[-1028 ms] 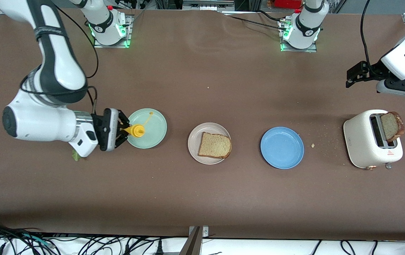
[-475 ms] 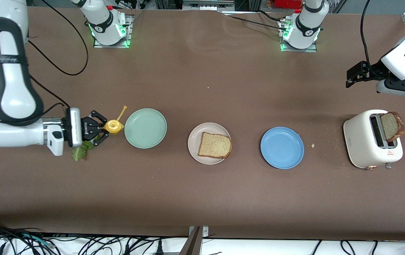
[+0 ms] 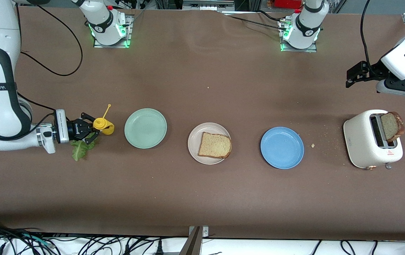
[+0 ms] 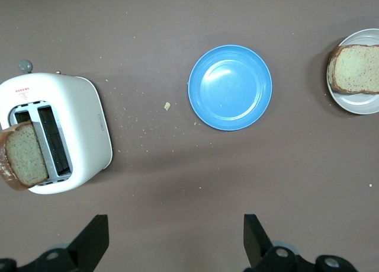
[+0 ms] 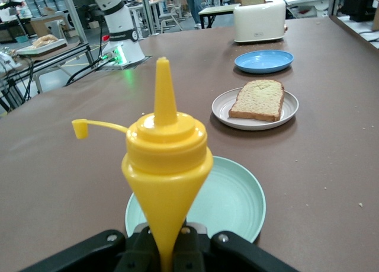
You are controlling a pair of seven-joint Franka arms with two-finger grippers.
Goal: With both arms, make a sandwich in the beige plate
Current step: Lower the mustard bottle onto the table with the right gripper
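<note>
One toast slice [image 3: 215,145] lies on the beige plate [image 3: 195,141] at mid-table. A second slice [image 3: 392,125] stands in the white toaster [image 3: 365,141] toward the left arm's end. The green lettuce leaf [image 3: 80,150] lies on the table toward the right arm's end. My right gripper [image 3: 91,131] is over the lettuce, shut on a yellow squeeze bottle [image 3: 102,125], which it holds beside the mint-green plate [image 3: 145,128]. The right wrist view shows the bottle [image 5: 166,159] in the gripper [image 5: 169,248]. My left gripper [image 3: 348,79] waits open and empty above the table by the toaster; its wrist view shows the wide gap [image 4: 176,239].
A blue plate [image 3: 282,147] lies empty between the beige plate and the toaster. Crumbs are scattered on the brown table near the toaster. The bottle's open cap hangs from its tether [image 5: 80,127]. The arm bases stand along the table edge farthest from the front camera.
My right gripper has carried the yellow bottle off the mint-green plate toward the right arm's end of the table. More of the lettuce leaf has come into view. The left arm has not moved.
</note>
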